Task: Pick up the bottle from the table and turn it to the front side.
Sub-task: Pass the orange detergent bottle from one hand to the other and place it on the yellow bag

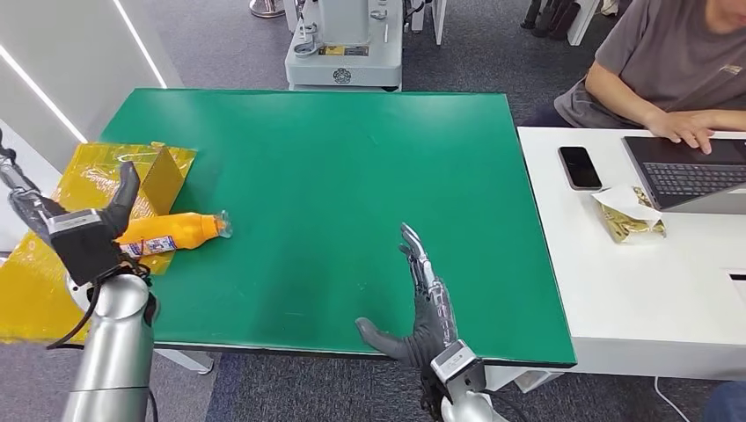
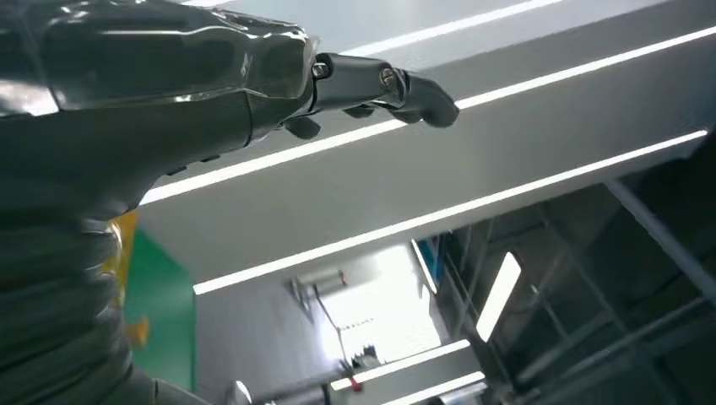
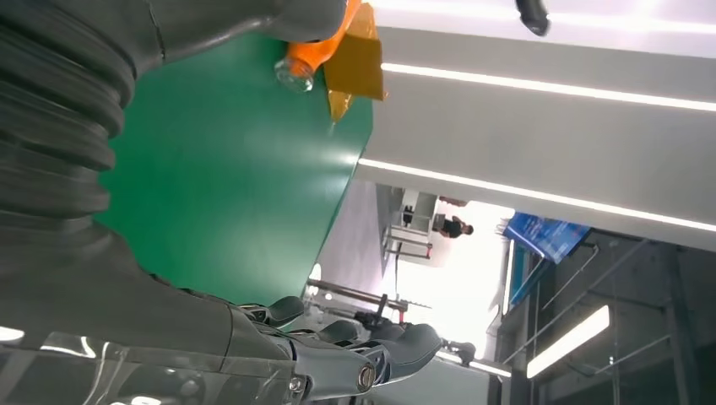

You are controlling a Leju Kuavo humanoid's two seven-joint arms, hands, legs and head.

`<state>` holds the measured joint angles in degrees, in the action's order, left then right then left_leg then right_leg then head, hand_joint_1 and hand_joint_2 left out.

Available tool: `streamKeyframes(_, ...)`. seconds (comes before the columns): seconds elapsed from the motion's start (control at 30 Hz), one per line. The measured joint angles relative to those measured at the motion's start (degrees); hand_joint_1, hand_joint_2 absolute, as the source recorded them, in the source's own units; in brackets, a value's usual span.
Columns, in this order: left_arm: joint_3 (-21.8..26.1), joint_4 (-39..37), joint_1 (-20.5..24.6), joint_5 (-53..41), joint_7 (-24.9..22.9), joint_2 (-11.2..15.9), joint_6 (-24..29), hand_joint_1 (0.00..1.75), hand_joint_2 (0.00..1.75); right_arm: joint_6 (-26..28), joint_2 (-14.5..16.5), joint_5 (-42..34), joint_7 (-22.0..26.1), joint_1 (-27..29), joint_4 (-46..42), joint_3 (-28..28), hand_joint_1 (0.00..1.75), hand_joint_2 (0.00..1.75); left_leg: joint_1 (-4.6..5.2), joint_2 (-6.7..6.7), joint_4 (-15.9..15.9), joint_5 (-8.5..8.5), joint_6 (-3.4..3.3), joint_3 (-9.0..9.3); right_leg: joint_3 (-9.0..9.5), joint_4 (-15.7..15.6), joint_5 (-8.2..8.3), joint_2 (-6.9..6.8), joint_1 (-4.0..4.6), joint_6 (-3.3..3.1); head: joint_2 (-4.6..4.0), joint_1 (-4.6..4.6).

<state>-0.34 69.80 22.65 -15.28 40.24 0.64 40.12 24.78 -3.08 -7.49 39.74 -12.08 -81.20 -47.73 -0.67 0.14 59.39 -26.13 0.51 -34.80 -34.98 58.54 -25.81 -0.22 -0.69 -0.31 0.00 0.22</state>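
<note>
green table: orange bottle lying beside spread left robot hand; right robot hand spread.

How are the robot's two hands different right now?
The left hand is raised beside the orange bottle at the table's left edge, thumb pointing up; whether it touches the bottle I cannot tell. The right hand is stretched out flat over bare green table, fingers pointing forward, far from the bottle. Both are dark grey on silver arms.

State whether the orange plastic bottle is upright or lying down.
Lying down: the orange plastic bottle rests on its side on the yellow-wrapped cardboard, clear cap pointing right.
</note>
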Motion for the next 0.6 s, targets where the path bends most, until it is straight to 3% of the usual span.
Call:
streamKeyframes(0.13, -6.3, 2.9, -0.4, 5.8, 0.0, -0.5, -0.4, 0.0, 1.75, 1.0, 0.0, 0.5, 0.0, -0.2, 0.5, -0.1, 0.0, 1.75, 0.01, 0.04, 0.0, -0.01, 0.0, 0.01, 0.01, 0.0, 0.0, 0.03, 0.0, 0.0, 0.0, -0.01)
streamKeyframes(0.23, -9.6, 4.2, -1.1, 14.2, 0.0, -1.3, -4.8, 0.0, 1.75, 2.5, 0.0, 1.4, 0.1, -0.2, 0.5, -0.1, 0.0, 1.75, 0.01, 0.02, 0.0, -0.01, -0.01, 0.02, 0.01, 0.0, 0.0, 0.02, -0.01, 0.0, 0.0, -0.01)
streamKeyframes(0.4, -11.1, 4.6, -5.2, 24.1, 0.0, -6.1, -21.1, 0.0, 1.75, 4.8, 0.4, 3.7, 0.1, -0.1, 0.5, 0.0, 0.0, 1.75, 0.02, 0.08, 0.0, -0.04, -0.03, 0.01, 0.0, 0.0, -0.01, 0.09, -0.02, 0.02, 0.0, -0.01)
streamKeyframes(0.6, -12.0, 4.7, -10.7, 26.1, 0.0, -10.7, -23.9, 0.0, 1.75, 7.3, 0.9, 6.2, 0.1, 0.7, 0.6, 0.0, 0.0, 1.75, 0.03, 0.06, 0.0, -0.07, -0.04, 0.0, -0.01, -0.1, -0.04, 0.09, -0.03, 0.05, 0.0, -0.01)
